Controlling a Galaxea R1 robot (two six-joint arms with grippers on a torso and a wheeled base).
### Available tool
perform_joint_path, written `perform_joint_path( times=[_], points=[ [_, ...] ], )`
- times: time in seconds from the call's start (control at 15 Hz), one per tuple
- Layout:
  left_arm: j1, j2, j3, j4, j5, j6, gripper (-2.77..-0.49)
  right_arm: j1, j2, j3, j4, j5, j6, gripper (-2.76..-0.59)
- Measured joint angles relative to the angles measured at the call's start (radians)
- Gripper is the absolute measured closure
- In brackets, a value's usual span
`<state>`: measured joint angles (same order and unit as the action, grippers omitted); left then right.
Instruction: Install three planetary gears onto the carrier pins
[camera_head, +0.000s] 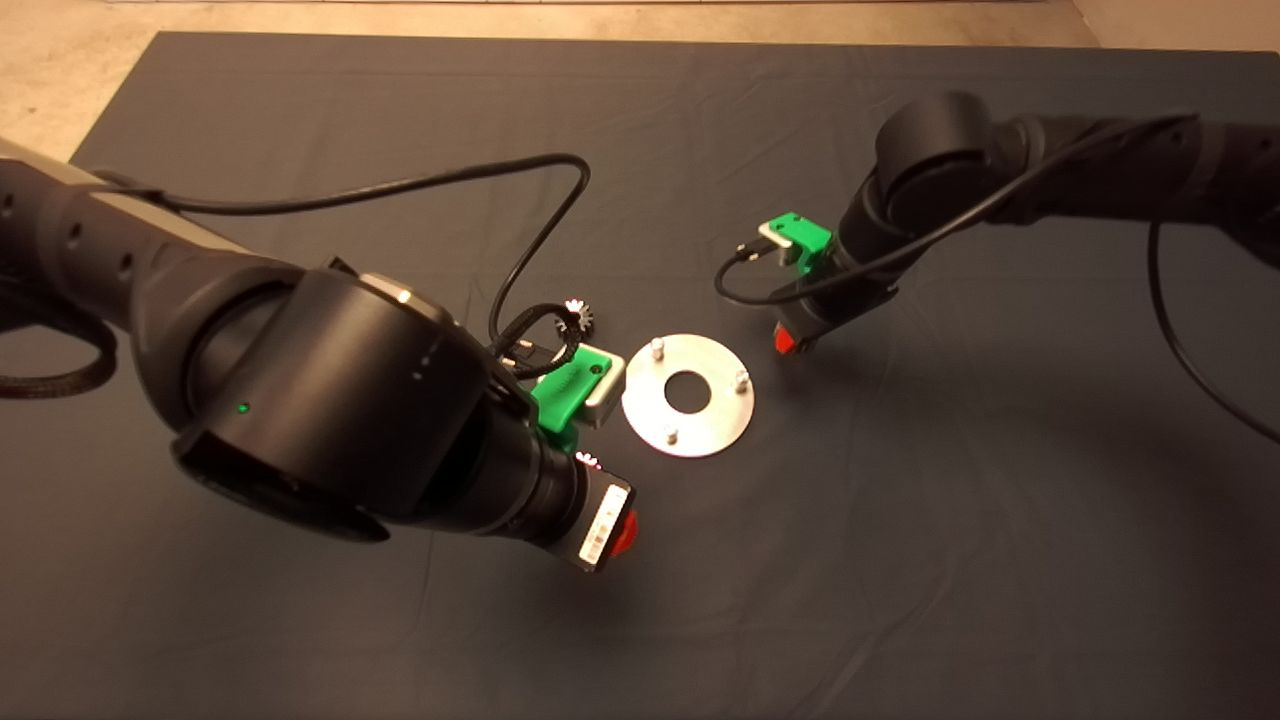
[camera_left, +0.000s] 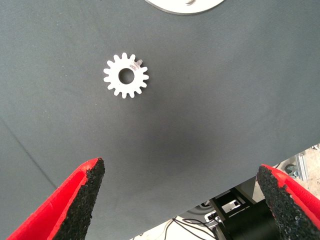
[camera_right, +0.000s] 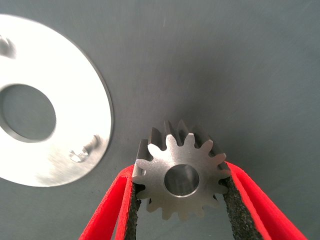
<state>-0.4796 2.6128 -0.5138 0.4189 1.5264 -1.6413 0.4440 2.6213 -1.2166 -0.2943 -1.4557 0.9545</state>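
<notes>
1. The right pincer was clamped on one gear, pads on opposite teeth, bore showing; it hung just beside the disc, on the side towards the table's right edge, close to the nearest pin.
2. The left pincer stood wide and held nothing; a second gear lay flat on the mat beyond its fingers, near the disc's rim on the side towards the table's near edge.
3. A third gear showed partly behind the left arm's cable, towards the far-left of the disc; all three pins looked bare, so I judged no gear was yet fitted.
4. To do the step well, the right pincer would need to bring the bore square over the nearest pin, keep the gear level with the disc, lower gently, and let go only once the gear sat down flat; a tilt would likely jam the bore on the pin's tip.
5. The disc lay loose on the mat; a sideways push could slide it, so any force should go straight down.
6. Hard to make out: only one pin showed clearly in the right wrist view, the disc being cut off there; from overhead the left arm covered most of the second gear, and the held gear was hidden under the right wrist.
</notes>
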Motion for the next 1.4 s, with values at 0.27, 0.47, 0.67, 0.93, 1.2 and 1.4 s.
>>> perform_joint_path(
  times=[0.27,0.47,0.67,0.93,1.2,1.4],
  points=[
    [0.000,0.000,0.000,0.000,0.000,0.000,-2.19,0.011,0.002,0.006,0.048,0.001,0.000,-1.05],
    [0.000,0.000,0.000,0.000,0.000,0.000,-2.19,0.011,0.003,0.040,0.071,0.010,0.000,-1.05],
    [0.000,0.000,0.000,0.000,0.000,0.000,-2.19,0.011,0.004,0.092,0.086,0.021,0.001,-1.03],
    [0.000,0.000,0.000,0.000,0.000,0.000,-2.19,0.011,0.019,0.116,0.113,0.063,0.005,-1.01],
    [0.000,0.000,0.000,0.000,0.000,0.000,-2.19,0.011,0.019,0.131,0.115,0.096,0.004,-1.00],
    [0.000,0.000,0.000,0.000,0.000,0.000,-2.19,0.011,0.033,0.132,0.115,0.094,0.000,-1.00]
  ],
)
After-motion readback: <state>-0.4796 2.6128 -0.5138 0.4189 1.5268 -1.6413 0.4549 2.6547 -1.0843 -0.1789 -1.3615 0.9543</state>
